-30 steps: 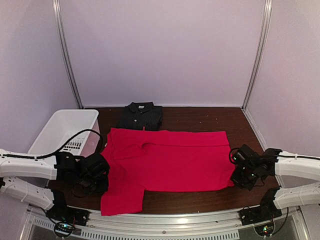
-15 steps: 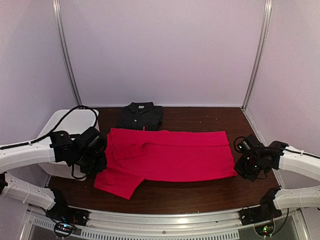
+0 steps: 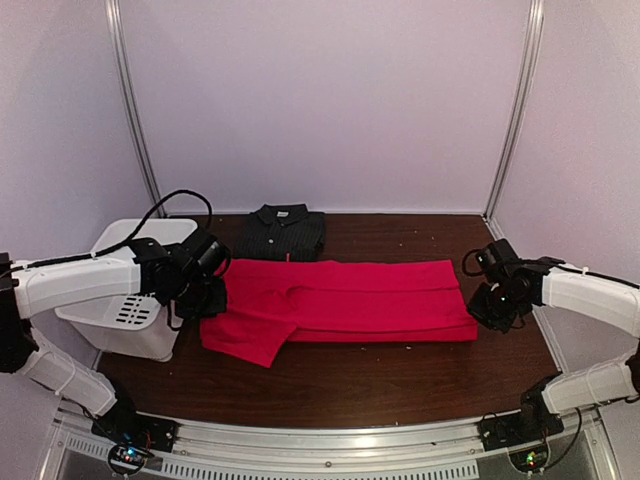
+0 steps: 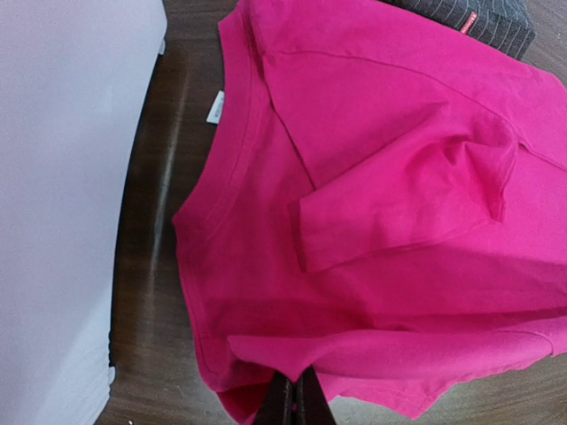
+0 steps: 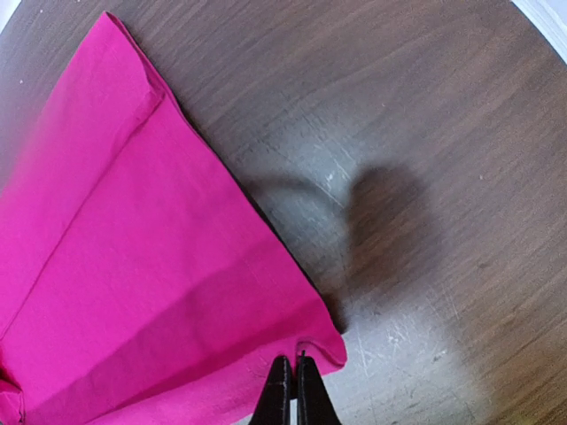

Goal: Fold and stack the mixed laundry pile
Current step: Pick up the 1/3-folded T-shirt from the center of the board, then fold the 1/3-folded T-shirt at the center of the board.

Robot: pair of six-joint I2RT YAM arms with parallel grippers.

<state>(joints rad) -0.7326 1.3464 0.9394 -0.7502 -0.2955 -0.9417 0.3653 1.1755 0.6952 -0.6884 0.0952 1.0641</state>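
We hold the red T-shirt by both ends, across the middle of the worktop.

Our left gripper [image 3: 210, 303] has its fingers pressed together on the T-shirt's [image 3: 350, 300] edge at the collar end. Our right gripper [image 3: 481, 308] is likewise closed on a corner of the hem at the other end. The cloth stretches left to right between them. In the left wrist view one sleeve lies folded over the chest, and the near edge rises up to the fingers. The dark striped shirt [image 3: 283, 232] sits folded at the far edge of the worktop [image 3: 420, 375], left of middle, touching the T-shirt's far edge. A white bin [image 3: 115, 300] stands at the left edge.
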